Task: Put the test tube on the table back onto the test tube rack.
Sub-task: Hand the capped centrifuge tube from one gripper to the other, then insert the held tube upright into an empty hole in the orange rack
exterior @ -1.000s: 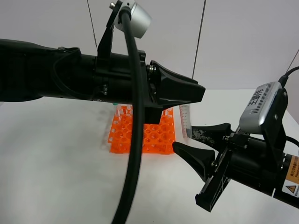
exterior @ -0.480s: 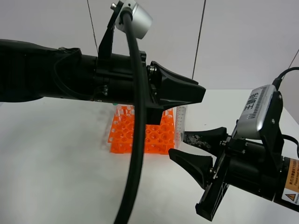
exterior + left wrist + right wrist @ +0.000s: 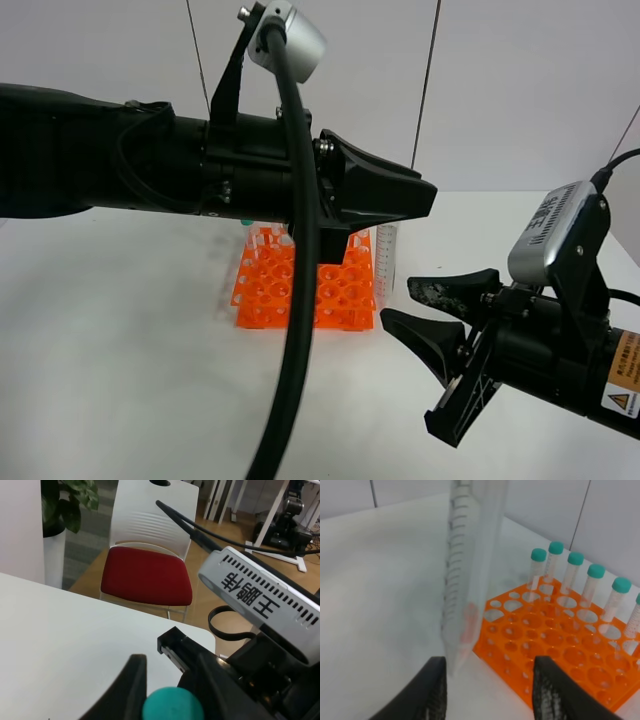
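Drawn back slightly to the right since half a second ago, the right gripper [image 3: 398,305] sits a little farther from the test tube rack [image 3: 265,290], while the left gripper [image 3: 430,195] has hardly shifted.

In the middle of the high view, the white tabletop [image 3: 120,350] carries the orange rack. The wrist view from the right arm shows six other capped tubes [image 3: 538,555] standing in a row along one edge of the rack. The left gripper reaches across above the rack with its fingers closed on the test tube [image 3: 388,255]. Its own wrist view shows the teal cap [image 3: 172,705] pinched between the black fingers.

The tube hangs upright just beside the rack's right end and is not in any hole. Whether its pointed tip touches the tabletop cannot be told. To the right, the right gripper points toward the tube with its jaws spread apart, holding nothing. From its wrist view the tube's lower end stands in front of the gap, nearer one finger than the other.
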Robot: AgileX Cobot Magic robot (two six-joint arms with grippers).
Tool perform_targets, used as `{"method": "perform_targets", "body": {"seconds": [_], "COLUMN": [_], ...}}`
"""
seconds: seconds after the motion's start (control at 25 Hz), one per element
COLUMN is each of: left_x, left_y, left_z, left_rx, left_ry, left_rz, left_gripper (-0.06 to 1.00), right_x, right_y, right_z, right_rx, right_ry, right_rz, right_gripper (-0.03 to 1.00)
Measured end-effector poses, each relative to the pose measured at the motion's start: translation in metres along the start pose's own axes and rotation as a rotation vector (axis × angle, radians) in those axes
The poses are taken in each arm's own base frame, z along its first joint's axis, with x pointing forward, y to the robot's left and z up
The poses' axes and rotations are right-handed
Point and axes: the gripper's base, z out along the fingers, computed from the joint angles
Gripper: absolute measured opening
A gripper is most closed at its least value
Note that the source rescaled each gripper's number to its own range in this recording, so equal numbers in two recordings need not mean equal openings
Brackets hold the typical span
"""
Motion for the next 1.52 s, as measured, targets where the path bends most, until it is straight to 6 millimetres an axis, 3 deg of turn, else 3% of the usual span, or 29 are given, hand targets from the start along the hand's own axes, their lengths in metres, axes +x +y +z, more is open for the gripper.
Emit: {"method": "perform_targets", "body": {"seconds": [0.28,0.48,0.6,0.76,0.92,1.04,1.2,1.52], "left_x": [0.000,0.000,0.000,0.000,0.000,0.000,0.000,0.000], "left_y": [0.000,0.000,0.001,0.001,0.001,0.001,0.001,0.001], "left_z": [0.000,0.000,0.000,0.000,0.000,0.000,0.000,0.000], "left_rx": [-0.001,-0.005,-0.009,-0.015,-0.016,-0.016,-0.016,-0.016], "left_ry": [0.000,0.001,0.002,0.003,0.003,0.003,0.003,0.003], "left_rz": [0.000,0.000,0.000,0.000,0.000,0.000,0.000,0.000], "left_gripper": [0.00,0.00,0.00,0.00,0.00,0.00,0.00,0.00], "right_x": [0.007,0.005,-0.005,-0.018,-0.033,-0.038,-0.039,-0.036], "right_y": [-0.008,-0.036,-0.055,-0.084,-0.116,-0.133,-0.139,-0.127], "right_z": [-0.001,-0.003,-0.005,-0.016,-0.036,-0.052,-0.058,-0.068], "right_rx": [0.056,0.206,0.279,0.383,0.524,0.613,0.647,0.616], "right_ry": [0.071,0.111,0.176,0.313,0.393,0.439,0.439,0.506], "right_rz": [0.000,0.106,0.125,0.110,0.128,0.175,0.246,0.339], "right_gripper": [0.62,0.62,0.60,0.45,0.11,0.01,0.00,0.00]}}
